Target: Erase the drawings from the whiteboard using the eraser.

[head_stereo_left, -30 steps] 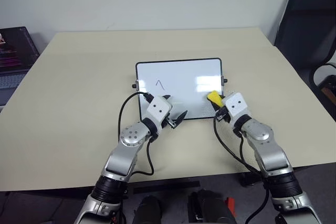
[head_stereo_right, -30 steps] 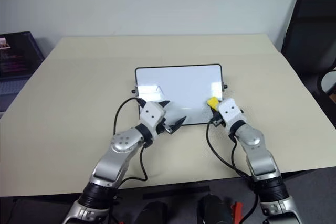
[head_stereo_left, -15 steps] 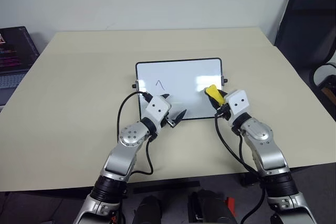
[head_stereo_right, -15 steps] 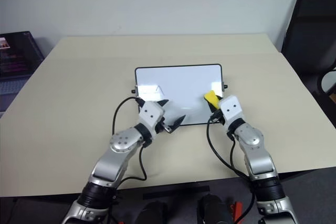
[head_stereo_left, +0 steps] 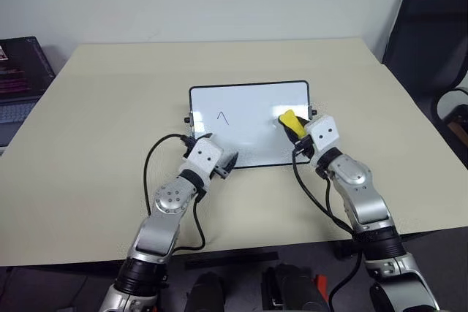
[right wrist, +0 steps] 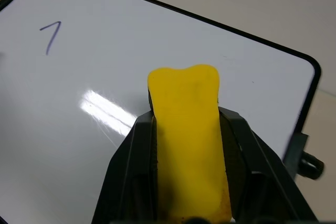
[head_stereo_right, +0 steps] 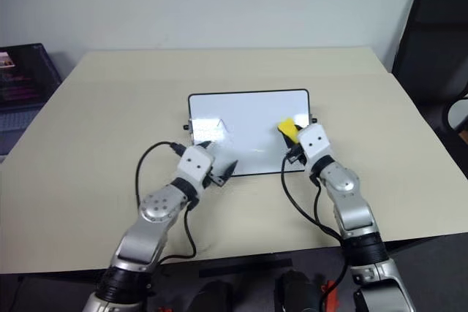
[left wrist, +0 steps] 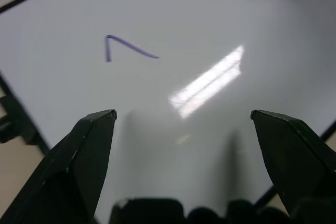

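The whiteboard (head_stereo_left: pixel 248 100) lies flat in the middle of the tan table. One of the drawings, a dark caret mark (head_stereo_left: pixel 222 117), sits on its left half and shows again in the left wrist view (left wrist: pixel 126 48) and the right wrist view (right wrist: pixel 50 35). My right gripper (head_stereo_left: pixel 294 129) is shut on the yellow eraser (head_stereo_left: pixel 288 120), which it holds over the board's right part. The eraser (right wrist: pixel 189 135) stands between that gripper's two black fingers. My left gripper (head_stereo_left: pixel 225 164) is open and empty at the board's near-left edge, pointing across the board toward the caret.
A laptop (head_stereo_left: pixel 18 78) sits off the table's left side. A black chair (head_stereo_left: pixel 431 42) stands at the right. Small black knobs (head_stereo_left: pixel 314 112) stick out from the board's short sides. Bare tabletop (head_stereo_left: pixel 95 129) surrounds the board.
My right gripper has carried the eraser left and farther onto the board. My left gripper has shifted left, from the board's near edge toward its near-left corner.
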Robot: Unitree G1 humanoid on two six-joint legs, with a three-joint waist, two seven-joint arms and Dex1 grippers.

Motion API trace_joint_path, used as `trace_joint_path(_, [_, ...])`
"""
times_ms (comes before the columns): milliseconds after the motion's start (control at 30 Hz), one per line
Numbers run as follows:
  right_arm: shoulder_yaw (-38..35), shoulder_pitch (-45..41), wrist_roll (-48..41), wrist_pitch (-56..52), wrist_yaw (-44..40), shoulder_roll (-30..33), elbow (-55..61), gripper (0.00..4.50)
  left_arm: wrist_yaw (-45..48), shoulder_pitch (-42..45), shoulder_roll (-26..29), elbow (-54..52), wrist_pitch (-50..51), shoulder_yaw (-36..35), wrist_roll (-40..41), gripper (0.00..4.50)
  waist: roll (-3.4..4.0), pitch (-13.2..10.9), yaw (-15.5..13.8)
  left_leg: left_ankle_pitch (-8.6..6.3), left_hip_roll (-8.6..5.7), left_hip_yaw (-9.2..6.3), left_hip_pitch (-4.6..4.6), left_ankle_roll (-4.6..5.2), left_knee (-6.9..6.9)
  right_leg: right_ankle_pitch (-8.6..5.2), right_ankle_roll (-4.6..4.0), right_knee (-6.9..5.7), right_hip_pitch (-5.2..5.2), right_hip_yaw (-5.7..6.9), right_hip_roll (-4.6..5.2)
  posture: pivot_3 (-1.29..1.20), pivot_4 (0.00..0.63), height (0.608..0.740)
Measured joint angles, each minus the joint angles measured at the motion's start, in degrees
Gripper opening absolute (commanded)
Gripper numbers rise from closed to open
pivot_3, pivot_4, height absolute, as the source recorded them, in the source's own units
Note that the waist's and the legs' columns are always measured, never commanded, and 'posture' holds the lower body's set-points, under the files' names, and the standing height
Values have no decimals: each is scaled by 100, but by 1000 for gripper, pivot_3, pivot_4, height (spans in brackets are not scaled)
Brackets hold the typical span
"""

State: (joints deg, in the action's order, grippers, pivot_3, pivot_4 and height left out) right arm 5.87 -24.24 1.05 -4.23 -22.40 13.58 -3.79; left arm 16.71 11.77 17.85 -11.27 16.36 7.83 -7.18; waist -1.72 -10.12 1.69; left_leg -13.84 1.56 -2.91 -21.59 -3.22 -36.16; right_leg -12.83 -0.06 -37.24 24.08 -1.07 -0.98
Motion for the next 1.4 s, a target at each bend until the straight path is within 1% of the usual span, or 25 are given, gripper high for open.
trace_joint_path(133, [110,-272,0,115,-13,-130,-295,1222,-218,-6,-26,-22,83,-37,-132,4500,0,0,-1,0,0,2,-1,0,0,1,1,2,1,0,0,0,150,740])
trace_joint_path(367, [376,-709,11,316,-156,-293,-680,1222,-264,-152,-74,-45,94,-65,-137,4500,0,0,7,0,2,2,-1,0,1,1,0,0,2,0,0,0,150,740])
trace_joint_path(567, [636,-1314,78,522,-192,-746,-1184,1222,-270,-284,-122,-155,95,-81,-138,4500,1,0,11,0,5,0,1,0,1,1,-1,-4,3,0,0,0,150,740])
trace_joint_path(733, [933,-1480,286,601,-146,-1070,-1654,1222,-317,-290,-123,-200,118,-150,-137,4500,1,0,4,0,3,0,-2,0,1,1,-1,-1,3,1,1,0,150,740])
trace_joint_path(900, [1110,-1722,524,546,-130,-1138,-2063,1222,-357,-311,-111,-203,197,-251,-135,4500,1,0,4,0,3,-1,-2,0,1,1,-1,-1,3,2,2,0,150,740])
trace_joint_path(1067, [1126,-2125,809,429,24,-1195,-2663,1222,-362,-313,-112,-214,213,-284,-135,4500,1,-1,5,0,4,-1,-1,0,1,1,-2,-3,5,2,2,0,150,740])
trace_joint_path(1200, [1118,-2413,898,439,126,-1298,-2909,1222,-371,-314,-121,-221,214,-312,-136,4500,1,-1,7,0,5,-2,-3,0,3,1,-2,-2,6,1,2,0,150,740])
trace_joint_path(1400, [1111,-2545,900,512,173,-1520,-3280,1222,-368,-355,-129,-241,214,-315,-136,4500,1,-1,10,0,5,-2,-4,0,3,1,-2,-1,6,0,2,0,150,740])
